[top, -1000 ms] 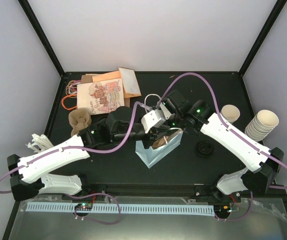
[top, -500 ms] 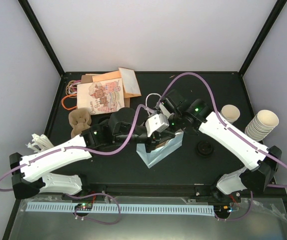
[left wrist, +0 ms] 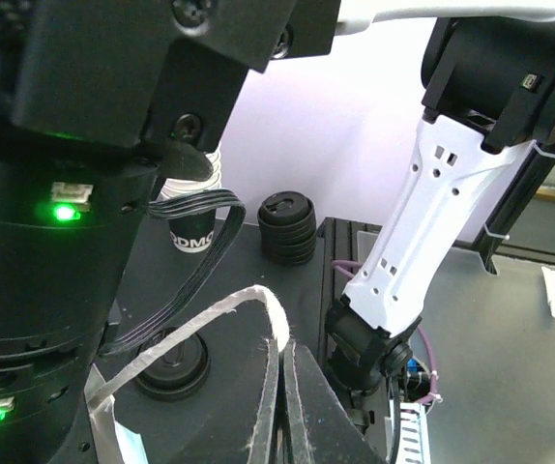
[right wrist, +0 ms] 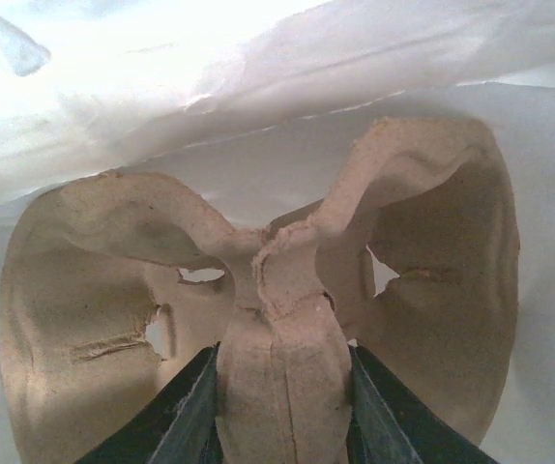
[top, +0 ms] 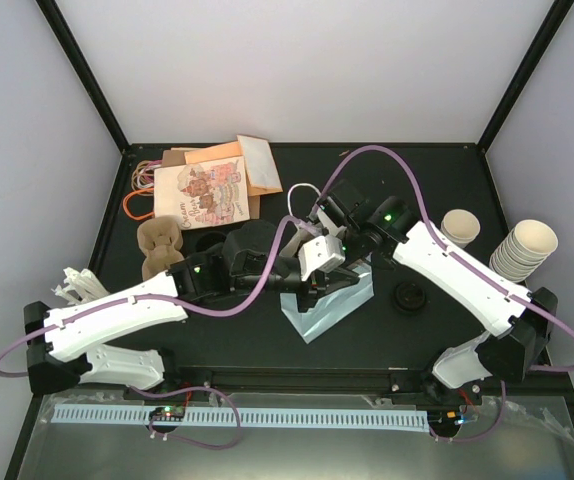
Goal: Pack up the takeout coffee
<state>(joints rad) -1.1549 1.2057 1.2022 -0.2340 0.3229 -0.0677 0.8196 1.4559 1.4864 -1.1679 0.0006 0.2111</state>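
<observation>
The pale white-blue paper bag [top: 329, 303] on the black table [top: 447, 170] has slid slightly rightward and its mouth has narrowed, since the left fingers [left wrist: 292, 406] have just pressed together on its white paper handle. The right fingers [right wrist: 208, 387], part spread, pinch the centre rib of the brown pulp cup carrier [right wrist: 277, 290] inside it. The bag thus holds only the carrier, readied, I judge, for loading; a loose round black plastic lid lies untouched just right of the bag.
</observation>
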